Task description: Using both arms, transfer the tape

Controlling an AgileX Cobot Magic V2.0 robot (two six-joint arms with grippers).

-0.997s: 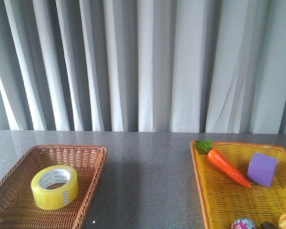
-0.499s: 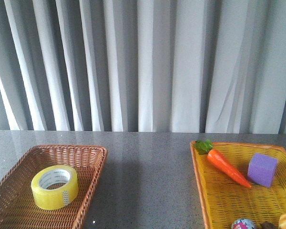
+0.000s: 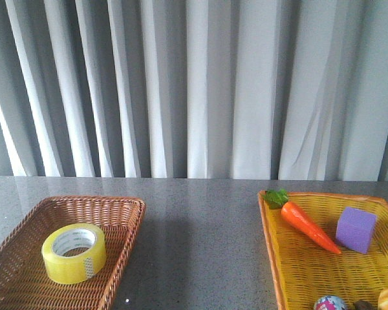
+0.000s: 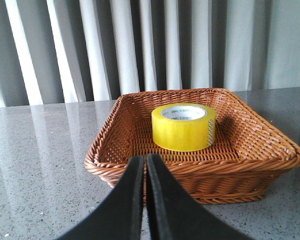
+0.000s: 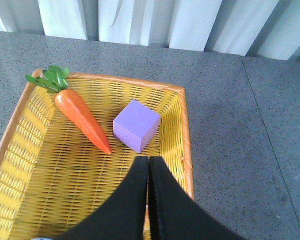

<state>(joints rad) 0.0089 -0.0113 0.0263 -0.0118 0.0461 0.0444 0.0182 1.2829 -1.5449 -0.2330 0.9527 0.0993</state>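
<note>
Both tools are pressed together, our left tool (image 4: 144,167) facing the brown basket (image 4: 115,165) and our right tool (image 5: 148,167) above the yellow basket (image 5: 182,130). Nothing has changed over the last second: the tape (image 3: 74,253) lies untouched in the brown basket, so we judge the transfer already done.

The tape (image 4: 184,127) core carries green print, too small to read.

One roll of tape (image 3: 74,253), two baskets, brown (image 3: 126,223) and yellow (image 3: 297,271), one carrot (image 3: 307,226), one purple cube (image 3: 356,230), two grippers, left (image 4: 144,165) and right (image 5: 148,165)
</note>
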